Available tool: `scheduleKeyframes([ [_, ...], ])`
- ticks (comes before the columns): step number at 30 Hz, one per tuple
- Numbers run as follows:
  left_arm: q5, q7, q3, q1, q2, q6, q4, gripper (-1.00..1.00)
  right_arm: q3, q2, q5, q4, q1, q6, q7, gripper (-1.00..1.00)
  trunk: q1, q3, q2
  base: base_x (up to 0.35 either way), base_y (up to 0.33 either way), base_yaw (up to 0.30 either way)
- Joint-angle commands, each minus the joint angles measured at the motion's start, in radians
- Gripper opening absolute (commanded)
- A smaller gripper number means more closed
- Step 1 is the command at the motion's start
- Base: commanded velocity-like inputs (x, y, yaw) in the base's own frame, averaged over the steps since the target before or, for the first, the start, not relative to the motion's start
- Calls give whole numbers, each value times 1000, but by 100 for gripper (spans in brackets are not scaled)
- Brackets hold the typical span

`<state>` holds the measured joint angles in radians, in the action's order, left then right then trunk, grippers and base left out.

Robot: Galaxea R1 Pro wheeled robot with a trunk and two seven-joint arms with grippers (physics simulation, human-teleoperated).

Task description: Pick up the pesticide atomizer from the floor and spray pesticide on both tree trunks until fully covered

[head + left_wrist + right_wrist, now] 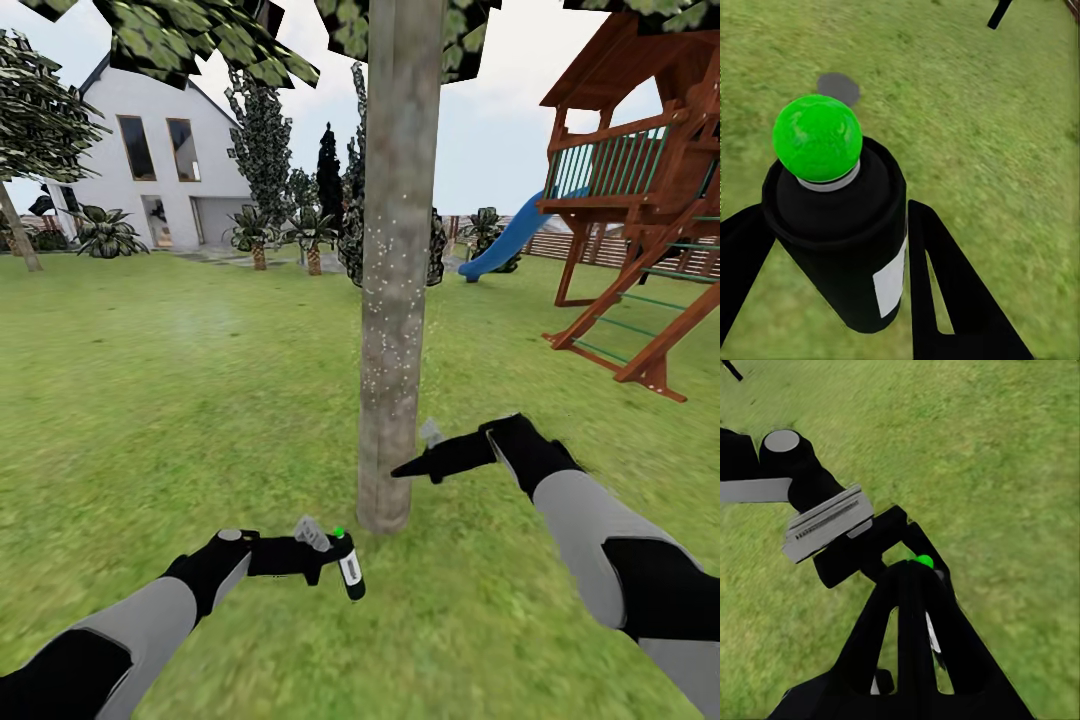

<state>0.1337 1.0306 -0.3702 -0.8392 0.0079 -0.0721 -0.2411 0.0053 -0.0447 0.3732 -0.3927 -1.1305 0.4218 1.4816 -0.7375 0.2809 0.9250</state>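
The pesticide atomizer (pixel 350 570) is a small black bottle with a white label, and its tip glows green. My left gripper (pixel 335 560) is shut on it low over the lawn, just left of the tree trunk's foot. In the left wrist view the atomizer (pixel 840 225) sits between both black fingers (pixel 945 285). The grey-brown tree trunk (pixel 395 280) rises at centre, its middle dotted with white pesticide specks (pixel 385 290). My right gripper (pixel 400 468) is shut and empty, its tip close to the trunk's right side. A second tree (pixel 20 235) leans at the far left.
A wooden playset (pixel 640 200) with a blue slide (pixel 505 245) stands to the right, before a slat fence (pixel 590 245). The white house (pixel 160 160), dark conifers (pixel 262 150) and low palm-like plants (pixel 255 235) line the back.
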Motion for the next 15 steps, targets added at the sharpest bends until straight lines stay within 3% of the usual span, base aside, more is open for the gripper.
scheduleKeyframes([
  [1,0,-1,-1,0,-1,0,-6,-100,0,12,1,0,0,0,0,-100,0,0,0,0,0,0],
  [4,0,-1,0,0,-2,0,-11,-100,2,26,1,-1,0,0,0,-100,0,0,0,0,0,0],
  [6,0,-1,0,0,-2,0,-12,-100,2,50,1,-4,0,0,0,-100,0,0,0,0,0,0],
  [10,0,-1,-1,0,-30,0,-20,-100,6,96,6,-4,0,0,-4,-100,0,0,0,0,0,0],
  [15,0,-3,-1,0,-44,1,-58,-100,9,105,10,-1,0,-1,-8,-100,0,0,0,0,0,0],
])
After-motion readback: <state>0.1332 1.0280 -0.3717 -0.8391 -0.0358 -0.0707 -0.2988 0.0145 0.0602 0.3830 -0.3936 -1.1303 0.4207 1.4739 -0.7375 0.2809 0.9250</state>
